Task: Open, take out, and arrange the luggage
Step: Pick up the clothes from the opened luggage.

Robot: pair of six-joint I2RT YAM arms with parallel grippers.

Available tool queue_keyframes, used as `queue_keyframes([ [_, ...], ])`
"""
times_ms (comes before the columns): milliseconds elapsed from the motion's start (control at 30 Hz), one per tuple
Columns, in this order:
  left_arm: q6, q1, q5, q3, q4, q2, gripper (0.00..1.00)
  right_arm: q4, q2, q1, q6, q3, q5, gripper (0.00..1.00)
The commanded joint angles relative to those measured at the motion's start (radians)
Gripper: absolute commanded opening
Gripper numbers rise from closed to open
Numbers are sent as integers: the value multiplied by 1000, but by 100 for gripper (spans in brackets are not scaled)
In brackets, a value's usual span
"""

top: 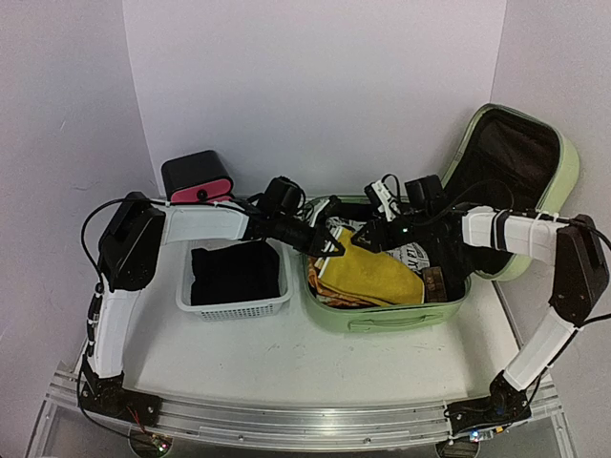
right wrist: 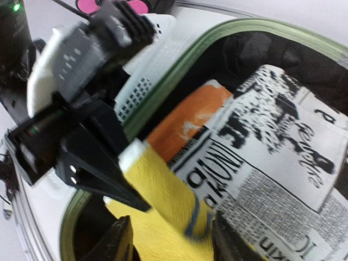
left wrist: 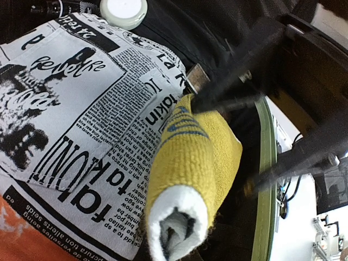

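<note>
We're on packing: luggage (top: 401,315) open right of centre, lid up. Left gripper (top: 334,248) is clamped on the yellow towel (top: 377,277) inside, and the right gripper (top: 370,237) has its jaws parted astride it. Next we'd lay it flat in the luggage. Right fingers are blurred, and we can't see under the newsprint cloth (top: 417,256).

basket (top: 234,307) left of luggage (top: 382,321), towel (top: 384,277) inside
</note>
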Motion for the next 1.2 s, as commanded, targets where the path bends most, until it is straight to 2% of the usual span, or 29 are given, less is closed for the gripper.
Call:
queue_keyframes([
  [0,-9,2,-4,17,30,-47,0,7,-94,-85,27,-58,37,57],
  [133,-37,1,-44,9,29,-71,0,-50,-123,-111,42,-103,48,64],
  [367,-153,55,-68,-43,23,-118,0,-80,-164,-135,107,-193,141,66],
  [567,-146,79,-89,-68,-16,-155,0,-84,-143,-160,137,-203,165,68],
  [700,-107,82,-122,-25,-117,-162,0,-85,-114,-170,145,-200,167,68],
  [967,-91,83,-139,-9,-149,-159,0,-75,-57,-175,151,-191,143,65],
  [1167,-83,84,-143,17,-184,-144,0,-50,-3,-174,155,-164,82,54],
])
